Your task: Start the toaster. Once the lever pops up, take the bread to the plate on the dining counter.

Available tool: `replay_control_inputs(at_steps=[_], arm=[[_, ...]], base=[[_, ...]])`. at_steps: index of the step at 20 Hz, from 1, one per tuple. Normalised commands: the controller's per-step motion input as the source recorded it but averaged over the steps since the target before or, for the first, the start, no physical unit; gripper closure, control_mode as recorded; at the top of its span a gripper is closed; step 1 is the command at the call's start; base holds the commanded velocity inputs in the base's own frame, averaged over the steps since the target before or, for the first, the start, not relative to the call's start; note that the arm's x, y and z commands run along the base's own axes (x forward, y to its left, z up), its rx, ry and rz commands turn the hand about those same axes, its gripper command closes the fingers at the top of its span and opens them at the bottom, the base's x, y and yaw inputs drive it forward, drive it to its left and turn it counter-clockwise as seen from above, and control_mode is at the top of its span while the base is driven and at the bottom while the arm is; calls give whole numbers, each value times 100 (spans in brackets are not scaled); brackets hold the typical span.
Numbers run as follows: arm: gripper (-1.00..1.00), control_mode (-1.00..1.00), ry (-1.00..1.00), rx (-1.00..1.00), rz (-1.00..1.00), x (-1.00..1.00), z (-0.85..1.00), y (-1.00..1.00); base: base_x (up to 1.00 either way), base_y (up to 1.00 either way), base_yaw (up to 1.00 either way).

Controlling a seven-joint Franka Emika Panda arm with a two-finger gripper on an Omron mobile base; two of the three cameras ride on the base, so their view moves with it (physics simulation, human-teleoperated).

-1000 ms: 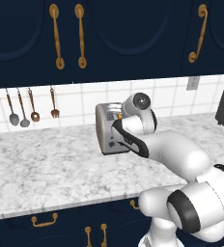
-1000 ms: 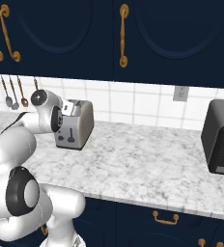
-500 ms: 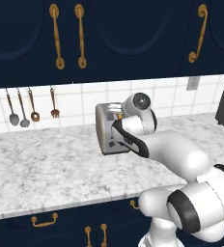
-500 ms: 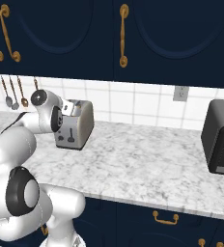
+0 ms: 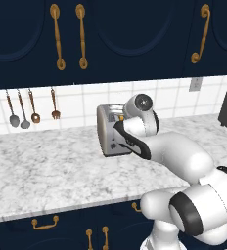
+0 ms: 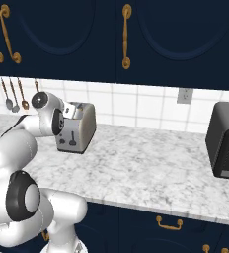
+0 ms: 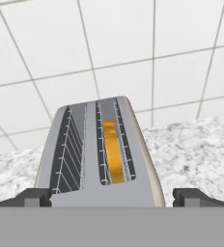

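The grey-silver toaster [image 5: 107, 131] stands on the marbled counter [image 5: 47, 171] against the tiled wall, and it also shows in the right base view as the toaster [image 6: 81, 127]. From above, the toaster [image 7: 143, 159] has two slots. The bread [image 7: 113, 153], golden with an orange crust, sits deep in the right-hand slot. My gripper [image 7: 115, 198] hovers over the toaster's near end, open, its dark fingertips [image 7: 34, 197] spread apart and holding nothing. The plate and the dining counter are out of view.
Several utensils [image 5: 33, 110] hang on the wall left of the toaster. A black appliance [image 6: 227, 141] stands at the counter's right end. Dark navy cabinets with gold handles [image 5: 57, 36] hang overhead. Bare marbled counter [image 6: 151, 168] lies between the toaster and the black appliance.
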Motion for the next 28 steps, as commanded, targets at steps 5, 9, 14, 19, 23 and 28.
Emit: replay_control_inputs(at_steps=[5,9,14,19,23,28], arm=[[-100,-100,0,0,0,0,0,0],[-100,-100,0,0,0,0,0,0],[-100,-100,0,0,0,0,0,0],[-100,-100,0,0,0,0,0,0],[-100,-100,0,0,0,0,0,0],[-100,-100,0,0,0,0,0,0]], base=[[0,0,0],[0,0,0],[0,0,0],[0,0,0],[0,0,0],[0,0,0]])
